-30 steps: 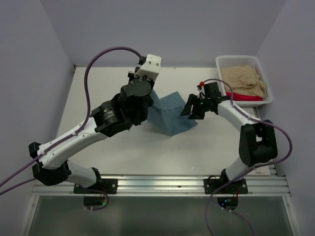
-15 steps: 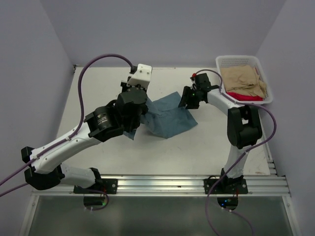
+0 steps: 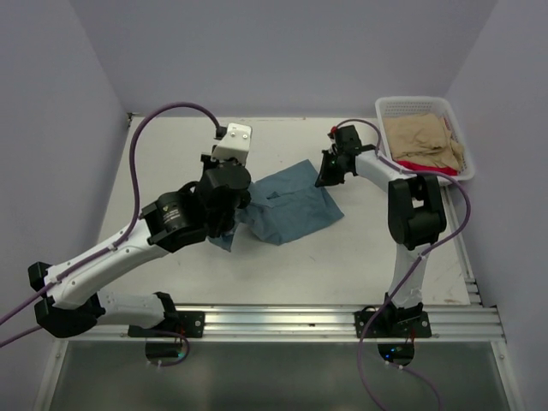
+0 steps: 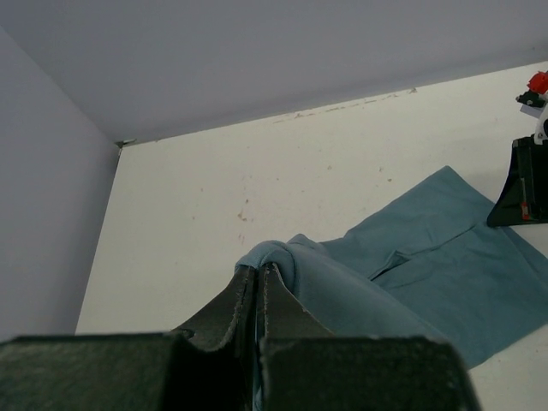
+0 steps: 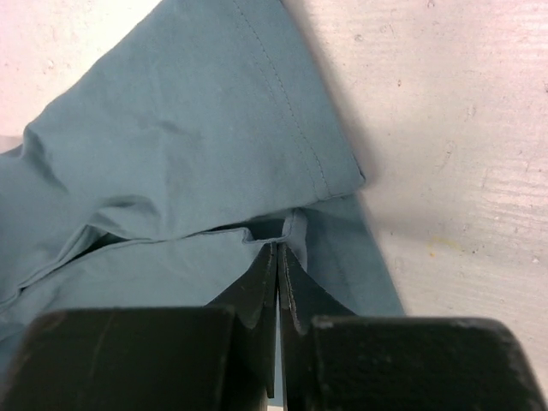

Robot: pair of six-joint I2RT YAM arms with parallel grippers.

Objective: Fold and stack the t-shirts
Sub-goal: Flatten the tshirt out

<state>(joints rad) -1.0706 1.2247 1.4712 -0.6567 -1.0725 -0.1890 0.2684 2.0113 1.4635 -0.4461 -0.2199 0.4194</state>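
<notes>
**Grippers both pinched on the teal t-shirt, ready to pull it flat**

I see the white table [image 3: 282, 257] with the teal t-shirt [image 3: 287, 205] lying in the middle of it. The shirt is rumpled and partly doubled over, not flat.

At the far right corner sits the white basket [image 3: 383, 107]. The tan t-shirt [image 3: 424, 137] is in it, on top of the red t-shirt [image 3: 419, 165].

My left gripper [image 4: 257, 270] is squeezed shut on a bunched-up bit at the shirt's left end. My right gripper [image 5: 276, 248] is squeezed shut too. Its tips sit right on a fold near the shirt's far right corner, and I think they have a thin bit of cloth.

I think I am at the first step, which is spreading the shirt out. The folding has not begun. Next I would pull my two arms apart, slowly and low over the table, so that the cloth goes smooth and does not slip out.
</notes>
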